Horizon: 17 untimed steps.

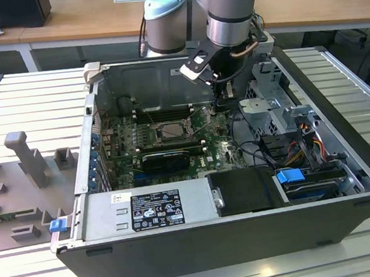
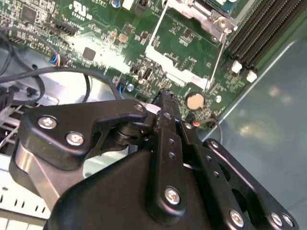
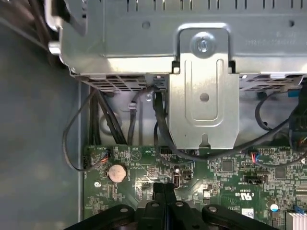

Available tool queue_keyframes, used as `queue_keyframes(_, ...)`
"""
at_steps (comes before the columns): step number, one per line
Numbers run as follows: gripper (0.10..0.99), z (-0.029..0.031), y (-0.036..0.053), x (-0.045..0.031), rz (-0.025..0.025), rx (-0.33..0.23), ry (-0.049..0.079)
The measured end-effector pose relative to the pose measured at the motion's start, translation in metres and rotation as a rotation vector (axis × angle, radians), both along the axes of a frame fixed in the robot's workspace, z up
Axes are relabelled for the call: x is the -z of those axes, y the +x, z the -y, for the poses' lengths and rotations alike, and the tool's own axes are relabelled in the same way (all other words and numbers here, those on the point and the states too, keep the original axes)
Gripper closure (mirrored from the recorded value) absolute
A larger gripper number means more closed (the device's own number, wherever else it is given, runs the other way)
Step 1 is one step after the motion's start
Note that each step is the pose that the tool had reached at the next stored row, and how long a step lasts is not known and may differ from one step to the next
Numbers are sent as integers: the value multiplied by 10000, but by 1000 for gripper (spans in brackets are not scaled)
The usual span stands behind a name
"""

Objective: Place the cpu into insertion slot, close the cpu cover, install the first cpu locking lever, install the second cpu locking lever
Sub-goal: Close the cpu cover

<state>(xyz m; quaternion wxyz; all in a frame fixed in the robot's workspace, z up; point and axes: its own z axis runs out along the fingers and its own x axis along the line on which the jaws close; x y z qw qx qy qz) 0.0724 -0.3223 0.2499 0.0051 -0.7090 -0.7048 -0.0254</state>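
Note:
In the exterior view the insertion slot (image 1: 171, 131) lies in the middle of the green motherboard inside the open computer case. A pale grey square, the cpu (image 1: 172, 132), rests in it with a dark frame around it; I cannot tell how the cpu cover lies. My gripper (image 1: 224, 97) hangs to the exterior view's right of the slot, low over the board. Its black fingers (image 3: 163, 191) are pressed together with nothing between them. In the second wrist view a corner of the socket's metal frame (image 2: 199, 14) shows, and a thin lever rod (image 2: 218, 57) runs out from it.
A coin cell (image 3: 116, 173) and loose cables (image 3: 158, 120) lie just beyond the fingertips, under a metal drive-cage bracket (image 3: 204, 96). Black memory slots (image 2: 264, 33) run beside the socket. A black graphics card (image 1: 166, 158) and the power supply (image 1: 146, 211) sit nearer the case front.

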Motion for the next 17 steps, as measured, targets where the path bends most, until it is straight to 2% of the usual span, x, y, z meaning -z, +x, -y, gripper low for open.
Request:
queue_keyframes(2,980,5,-32,40,0,-25,0)
queue_keyframes(8,980,6,-203,46,0,-23,1)
queue_keyframes(17,980,5,-276,49,0,-25,3)
